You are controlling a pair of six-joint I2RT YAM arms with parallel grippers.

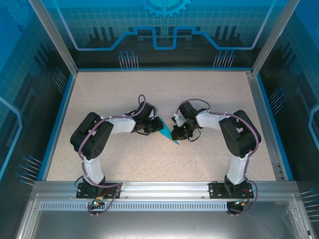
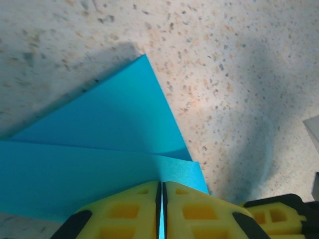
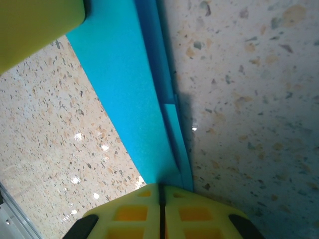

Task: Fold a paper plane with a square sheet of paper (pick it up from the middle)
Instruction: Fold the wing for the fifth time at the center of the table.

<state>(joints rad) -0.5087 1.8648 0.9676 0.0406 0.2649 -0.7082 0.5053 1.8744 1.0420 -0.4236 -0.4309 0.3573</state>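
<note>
The left pincer [image 2: 160, 195] was slightly open, its two yellow fingers [image 2: 124, 211] close together on the near edge of the teal sheet of paper [image 2: 99, 149], with only a thin strip of teal showing in the seam between them. From that grip the sheet spread away in folded layers: a broad band ran across just beyond the fingertips, and above it a triangular flap rose to a sharp corner, throwing a soft shadow on the speckled desk [image 2: 239, 74] to its upper left. A further yellow and black part [image 2: 279, 214] sat low to the right of the left fingers. The right pincer [image 3: 160, 191] was closed and pressing on the same sheet, which lay under its yellow fingers [image 3: 199, 214] as a narrow end and ran away from them as a long, slim strip with a raised crease along its right side and a dark shadow beside that crease. At the far end of the strip a yellow block [image 3: 35, 25] covered the paper's corner. From above, the two pincers faced each other near the middle of the desk, close together, with the sheet between them as a small teal wedge whose tip pointed toward the near edge; whether it touched the desk could not be told. Both arms bent inward from their bases on the aluminium rail [image 1: 164, 188], and a blue rim [image 1: 56, 124] bordered the desk inside the blue-printed walls [image 1: 164, 30].
</note>
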